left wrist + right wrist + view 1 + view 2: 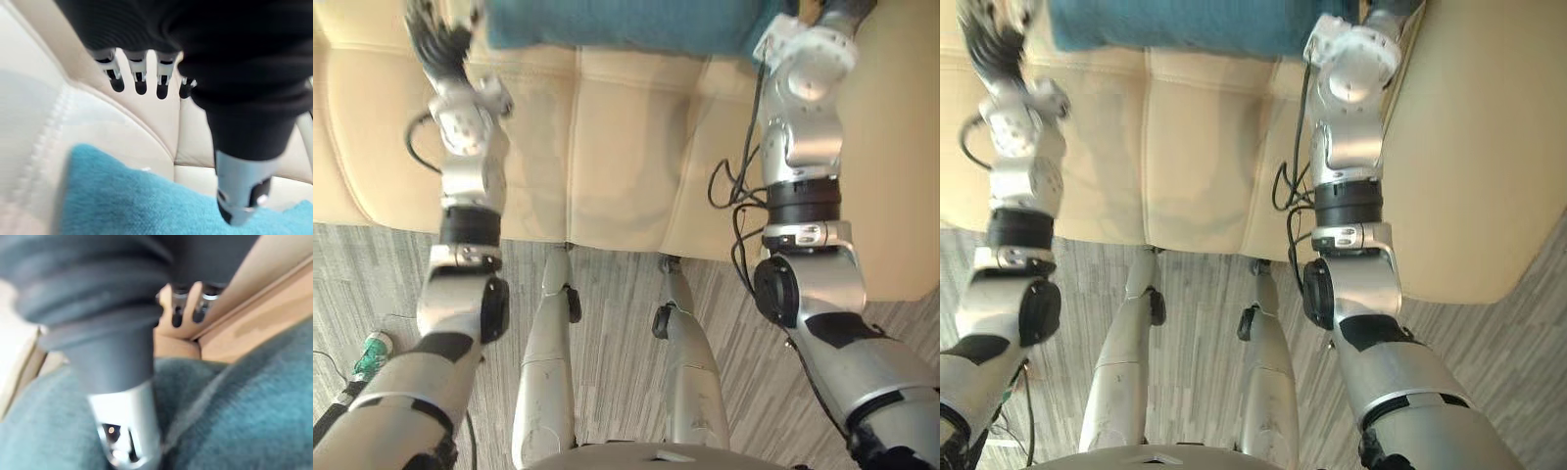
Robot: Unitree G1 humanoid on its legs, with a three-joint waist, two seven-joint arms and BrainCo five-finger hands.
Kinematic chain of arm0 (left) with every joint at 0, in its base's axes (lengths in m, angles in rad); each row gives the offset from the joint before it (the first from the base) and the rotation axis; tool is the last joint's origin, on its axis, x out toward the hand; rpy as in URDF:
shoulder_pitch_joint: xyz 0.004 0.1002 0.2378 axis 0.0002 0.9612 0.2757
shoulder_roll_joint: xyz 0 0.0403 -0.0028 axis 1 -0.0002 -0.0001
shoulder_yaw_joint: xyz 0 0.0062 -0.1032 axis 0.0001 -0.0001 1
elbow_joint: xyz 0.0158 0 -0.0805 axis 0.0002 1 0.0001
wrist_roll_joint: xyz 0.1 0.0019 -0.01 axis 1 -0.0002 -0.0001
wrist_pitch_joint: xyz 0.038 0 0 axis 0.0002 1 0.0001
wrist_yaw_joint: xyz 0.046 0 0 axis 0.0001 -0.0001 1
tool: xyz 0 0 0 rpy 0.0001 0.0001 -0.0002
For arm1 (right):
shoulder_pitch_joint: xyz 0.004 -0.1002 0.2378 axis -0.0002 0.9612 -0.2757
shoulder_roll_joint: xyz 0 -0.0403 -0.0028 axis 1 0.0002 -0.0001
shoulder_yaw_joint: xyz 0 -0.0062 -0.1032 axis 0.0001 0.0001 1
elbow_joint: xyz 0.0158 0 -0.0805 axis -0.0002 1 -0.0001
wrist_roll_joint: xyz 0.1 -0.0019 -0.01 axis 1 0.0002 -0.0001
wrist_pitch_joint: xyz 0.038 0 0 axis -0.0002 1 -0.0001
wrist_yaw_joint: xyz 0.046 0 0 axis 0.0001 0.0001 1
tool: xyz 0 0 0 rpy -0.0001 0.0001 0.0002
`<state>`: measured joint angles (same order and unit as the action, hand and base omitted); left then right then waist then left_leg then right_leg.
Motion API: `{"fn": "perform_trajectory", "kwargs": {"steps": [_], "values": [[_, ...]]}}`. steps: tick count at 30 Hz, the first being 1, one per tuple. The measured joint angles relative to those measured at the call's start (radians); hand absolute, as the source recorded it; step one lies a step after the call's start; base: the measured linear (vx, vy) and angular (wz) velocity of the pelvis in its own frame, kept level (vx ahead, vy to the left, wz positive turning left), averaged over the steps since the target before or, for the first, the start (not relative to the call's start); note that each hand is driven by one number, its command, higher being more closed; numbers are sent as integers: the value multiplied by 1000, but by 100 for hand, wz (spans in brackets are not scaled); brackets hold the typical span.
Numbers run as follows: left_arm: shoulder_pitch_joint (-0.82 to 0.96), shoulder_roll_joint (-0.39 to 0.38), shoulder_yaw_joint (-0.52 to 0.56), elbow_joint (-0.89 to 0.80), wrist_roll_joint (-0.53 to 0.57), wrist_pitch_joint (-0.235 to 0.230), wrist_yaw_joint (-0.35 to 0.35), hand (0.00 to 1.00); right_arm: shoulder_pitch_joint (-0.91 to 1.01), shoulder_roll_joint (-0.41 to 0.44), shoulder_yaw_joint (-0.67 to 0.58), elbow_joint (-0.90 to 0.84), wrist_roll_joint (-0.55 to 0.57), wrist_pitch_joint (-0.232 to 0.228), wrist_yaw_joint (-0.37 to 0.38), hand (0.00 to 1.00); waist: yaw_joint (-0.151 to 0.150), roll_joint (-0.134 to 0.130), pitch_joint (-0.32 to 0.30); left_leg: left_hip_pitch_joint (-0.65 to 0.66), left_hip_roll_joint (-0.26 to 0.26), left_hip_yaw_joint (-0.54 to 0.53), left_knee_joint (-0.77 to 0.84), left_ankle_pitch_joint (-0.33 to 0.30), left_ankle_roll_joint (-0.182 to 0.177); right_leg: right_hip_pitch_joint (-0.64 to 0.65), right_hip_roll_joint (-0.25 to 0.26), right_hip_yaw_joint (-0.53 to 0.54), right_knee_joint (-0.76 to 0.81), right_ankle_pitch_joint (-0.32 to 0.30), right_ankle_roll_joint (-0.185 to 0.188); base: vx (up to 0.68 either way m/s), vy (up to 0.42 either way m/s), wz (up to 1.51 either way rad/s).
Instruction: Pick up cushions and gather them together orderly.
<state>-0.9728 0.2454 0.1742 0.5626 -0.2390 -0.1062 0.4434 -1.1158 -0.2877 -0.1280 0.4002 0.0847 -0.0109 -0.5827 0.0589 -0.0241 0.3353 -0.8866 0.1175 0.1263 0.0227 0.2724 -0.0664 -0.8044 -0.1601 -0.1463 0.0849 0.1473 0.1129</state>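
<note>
We log the cushion (146, 196) under the left hand (220, 49) as teal cloth with a soft, fuzzy, matt nap. It lies on a sofa (607, 147) of cream leather-like covering, smooth with a faint sheen and raised stitched seams. The left hand's cover looks like matt black ribbed rubber, its fingers (139, 73) are bright silver with dull dark tips, and the right hand (98, 293) wears the same ribbed cover; past the right hand we see the sofa's smooth cream-tan leather-like covering (264, 308), and back from both hands a floor (612, 313) of matt grey streaked planks.
</note>
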Motion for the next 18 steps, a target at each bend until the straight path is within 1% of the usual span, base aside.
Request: {"fn": "perform_trajectory", "kwargs": {"steps": [1,2,4,5,6,7,8,9,10,11,12,13,14,15,16,17,18], "values": [[18,2,0,-6,0,0,-2,0,34,-4,-1,-19,0,0,10,0,1,0,0,20,2,1,-1,0,0,14,1,-1,10,-7,-1,46,-42,-9],[58,13,0,-51,1,-1,-12,0,116,-18,-2,-97,-1,-7,23,0,1,0,0,56,9,3,-2,0,0,40,8,-1,21,-11,-3,34,-55,-15],[115,46,1,-138,7,-6,-17,0,234,-71,-11,-228,-4,-17,49,0,-2,0,-1,97,18,9,-13,0,0,65,18,-1,33,-20,-7,11,-63,-20],[169,68,2,-199,10,-15,-25,0,327,-99,-49,-306,-8,-35,61,0,-10,0,-1,125,19,9,-29,-1,0,79,20,-2,40,-43,-6,-15,-59,-12],[194,76,4,-223,10,-17,-31,0,367,-109,-67,-331,-10,-39,64,0,-11,0,-1,137,20,10,-36,-2,-2,85,22,-2,44,-53,-6,-28,-72,-9],[243,86,7,-270,19,-21,-37,0,446,-117,-98,-369,-11,-47,79,0,-12,0,-1,160,25,10,-50,-5,-5,96,26,-2,51,-68,-7,-40,-64,-17],[331,88,24,-330,29,-25,-40,0,560,-109,-128,-412,-11,-49,84,0,-14,0,-1,201,33,9,-69,-9,-11,113,34,-3,74,-82,-13,-34,-51,-15],[362,85,28,-344,29,-25,-40,0,603,-105,-133,-426,-12,-49,88,0,-15,0,-1,218,34,9,-78,-9,-11,120,34,-2,85,-89,-14,-27,-41,-4],[463,73,34,-381,29,-25,-46,0,721,-87,-140,-466,-13,-50,108,0,-22,0,-1,267,33,6,-91,-10,-14,149,32,-3,119,-117,-19,-1,-17,9],[515,57,40,-401,29,-25,-53,0,781,-67,-146,-493,-14,-51,121,0,-25,0,-1,298,31,6,-97,-13,-17,169,29,-4,137,-138,-28,5,-22,16],[606,25,54,-431,29,-26,-60,0,865,-35,-149,-541,-16,-52,129,0,-25,0,-4,337,29,5,-97,-23,-25,196,24,-3,165,-161,-29,21,-26,15],[679,-5,66,-448,29,-27,-65,0,929,-6,-148,-572,-28,-56,146,0,-26,0,-8,370,26,6,-97,-35,-25,220,20,-3,184,-178,-30,24,-46,16],[790,-48,78,-457,29,-26,-81,0,1011,33,-140,-592,-56,-69,178,0,-25,-1,-22,412,22,7,-96,-48,-30,251,13,-2,202,-201,-32,35,-59,12],[867,-82,83,-457,29,-23,-89,0,1062,60,-128,-591,-58,-73,201,0,-24,-1,-46,435,21,8,-96,-54,-31,268,10,-2,209,-211,-30,43,-52,6],[906,-101,87,-457,29,-21,-98,0,1090,75,-119,-588,-65,-73,214,0,-24,-1,-57,448,20,9,-96,-57,-33,281,9,-2,210,-215,-30,71,-48,-1],[988,-140,88,-451,29,-18,-117,0,1148,113,-89,-574,-83,-73,243,0,-22,-1,-71,492,20,12,-95,-68,-34,322,8,-1,209,-223,-31,74,-40,-4],[1033,-164,86,-438,30,-13,-142,0,1186,140,-70,-563,-91,-73,273,0,-20,-1,-84,527,19,13,-95,-77,-35,355,7,-1,205,-230,-30,89,-47,-7]]}}
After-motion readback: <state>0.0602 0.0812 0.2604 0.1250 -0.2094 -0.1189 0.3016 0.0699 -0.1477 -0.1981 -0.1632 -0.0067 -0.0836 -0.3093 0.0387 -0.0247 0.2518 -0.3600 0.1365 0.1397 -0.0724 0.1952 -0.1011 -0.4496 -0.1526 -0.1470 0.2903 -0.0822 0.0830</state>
